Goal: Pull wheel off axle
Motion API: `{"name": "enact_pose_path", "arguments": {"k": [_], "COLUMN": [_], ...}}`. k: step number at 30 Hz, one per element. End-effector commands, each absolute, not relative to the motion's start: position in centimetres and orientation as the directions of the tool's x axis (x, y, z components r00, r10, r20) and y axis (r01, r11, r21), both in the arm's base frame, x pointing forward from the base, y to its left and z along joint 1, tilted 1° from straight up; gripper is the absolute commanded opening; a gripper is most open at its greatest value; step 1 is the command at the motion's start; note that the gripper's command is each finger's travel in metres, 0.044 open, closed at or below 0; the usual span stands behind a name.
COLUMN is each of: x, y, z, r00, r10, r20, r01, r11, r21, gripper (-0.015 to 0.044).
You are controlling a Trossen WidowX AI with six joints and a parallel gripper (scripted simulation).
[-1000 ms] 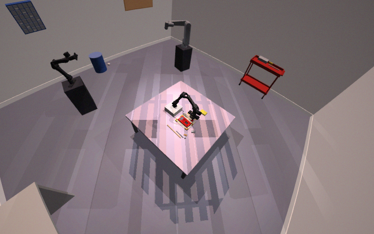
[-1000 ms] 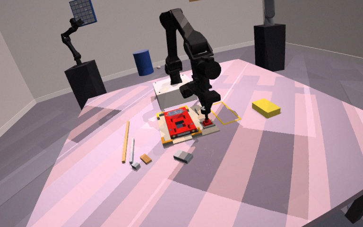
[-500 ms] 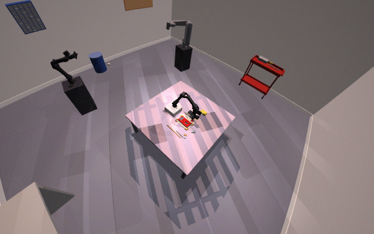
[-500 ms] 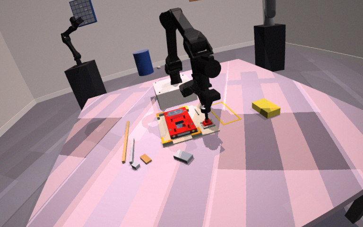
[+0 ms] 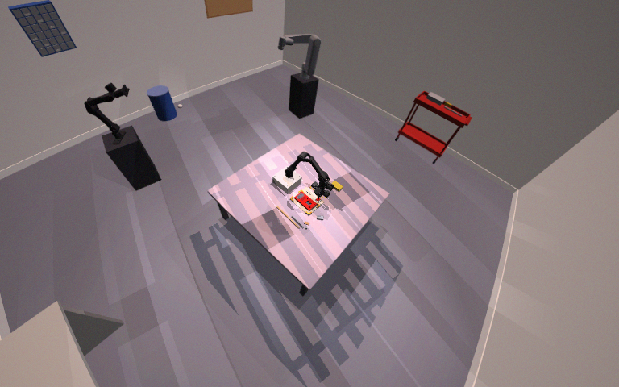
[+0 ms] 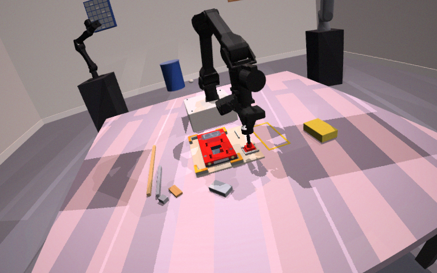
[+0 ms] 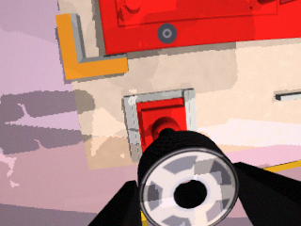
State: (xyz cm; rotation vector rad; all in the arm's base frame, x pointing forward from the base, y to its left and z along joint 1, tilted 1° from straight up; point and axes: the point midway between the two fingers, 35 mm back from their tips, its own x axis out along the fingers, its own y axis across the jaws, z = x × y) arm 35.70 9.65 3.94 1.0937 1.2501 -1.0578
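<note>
- My black parallel-jaw gripper is clamped on the grey-spoked black wheel.
- Wheel sits above the red upright axle.
- Yellow-outlined marked area lies at axle's 2 o'clock.

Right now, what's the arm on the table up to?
The black arm has its gripper shut on a small grey-spoked wheel and holds it over the red axle that stands on the beige board, next to the red car body. In the exterior view the wheel looks to be off the axle tip, or barely so. The yellow-outlined marked area lies just beside the board with nothing set in it, so the placing and release are not yet done.
</note>
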Motion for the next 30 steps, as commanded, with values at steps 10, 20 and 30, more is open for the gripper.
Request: {"name": "enact_pose_path", "arguments": {"k": [10, 20, 30], "x": [35.6, 35.6, 35.6], "y": [9.7, 9.7, 9.7], "z": [4.4, 4.8, 5.7], "r00": [0.040, 0.041, 0.041], "r10": [-0.006, -0.006, -0.006], "r20": [-0.999, -0.999, -0.999], "r01": [0.985, 0.985, 0.985], "r11": [0.168, 0.168, 0.168], "r21": [0.039, 0.039, 0.040], "gripper": [0.0000, 0.0000, 0.0000]}}
